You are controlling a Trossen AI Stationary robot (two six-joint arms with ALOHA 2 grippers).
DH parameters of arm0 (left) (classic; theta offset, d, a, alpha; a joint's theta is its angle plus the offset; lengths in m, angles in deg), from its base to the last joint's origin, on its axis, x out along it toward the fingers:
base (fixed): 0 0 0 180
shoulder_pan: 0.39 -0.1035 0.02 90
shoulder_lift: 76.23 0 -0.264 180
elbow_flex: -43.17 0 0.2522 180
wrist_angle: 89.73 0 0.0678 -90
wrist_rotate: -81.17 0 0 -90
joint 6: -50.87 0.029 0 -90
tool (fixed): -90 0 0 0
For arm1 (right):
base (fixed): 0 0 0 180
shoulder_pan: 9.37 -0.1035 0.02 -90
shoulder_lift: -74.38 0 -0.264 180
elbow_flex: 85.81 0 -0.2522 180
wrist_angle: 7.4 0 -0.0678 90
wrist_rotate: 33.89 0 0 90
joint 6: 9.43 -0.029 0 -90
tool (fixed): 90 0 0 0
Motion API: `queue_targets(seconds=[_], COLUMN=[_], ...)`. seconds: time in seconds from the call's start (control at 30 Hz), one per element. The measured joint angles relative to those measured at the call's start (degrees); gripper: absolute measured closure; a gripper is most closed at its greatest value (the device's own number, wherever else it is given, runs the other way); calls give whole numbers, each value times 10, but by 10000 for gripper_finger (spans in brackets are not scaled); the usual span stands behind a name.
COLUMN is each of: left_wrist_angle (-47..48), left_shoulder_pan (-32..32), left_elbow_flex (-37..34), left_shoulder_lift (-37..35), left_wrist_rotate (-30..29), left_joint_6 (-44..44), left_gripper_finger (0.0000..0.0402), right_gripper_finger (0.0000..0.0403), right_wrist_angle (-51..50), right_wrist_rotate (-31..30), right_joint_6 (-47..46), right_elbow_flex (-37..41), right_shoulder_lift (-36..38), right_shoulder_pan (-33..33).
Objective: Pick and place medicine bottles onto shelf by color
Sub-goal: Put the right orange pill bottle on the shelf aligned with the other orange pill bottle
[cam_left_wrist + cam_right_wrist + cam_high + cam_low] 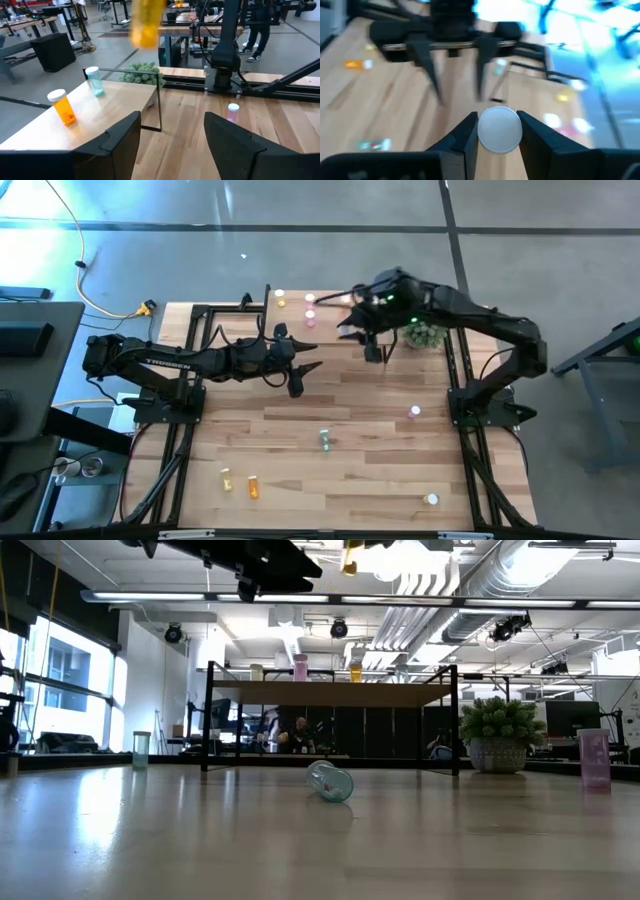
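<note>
Only at the right wrist: right gripper [497,131] around 1 white-capped bottle [499,129], colour unclear.

About a dozen bottles [325,440], one shelf [330,693], two arms [180,363], one plant [425,333].

The shelf [300,310] sits at twelve o'clock on the table [380,440], with bottles [309,299] standing on it. A plant [425,335] lies at its three o'clock. One bottle [325,440] lies (on its side) mid-table; two more [240,482] at seven o'clock.
</note>
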Motion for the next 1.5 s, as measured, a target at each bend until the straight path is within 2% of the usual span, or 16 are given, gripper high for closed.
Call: queue_targets(seconds=[0.33,0.47,0.7,0.87,1.1,1.27,1.5], left_wrist_angle=[0,0,1,5,5,5,7], left_shoulder_pan=[0,0,0,0,0,0,0], left_elbow_flex=[0,0,0,0,0,0,0], left_shoulder_lift=[0,0,0,0,0,0,0], left_wrist_rotate=[0,0,2,2,2,2,2], left_joint_6=[0,0,0,0,0,0,0], left_gripper_finger=[193,193,193,193,193,193,193], right_gripper_finger=[300,300,300,300,300,300,300], right_wrist_angle=[12,7,-18,-24,-51,-27,105], right_wrist_rotate=[-20,-13,52,61,72,69,53], right_joint_6=[-4,-21,-23,-29,-30,-50,-82], right_elbow_flex=[0,0,1,1,2,80,201], right_shoulder_lift=[59,33,-50,-88,-100,-76,-5], right_shoulder_pan=[75,110,147,151,150,150,143])
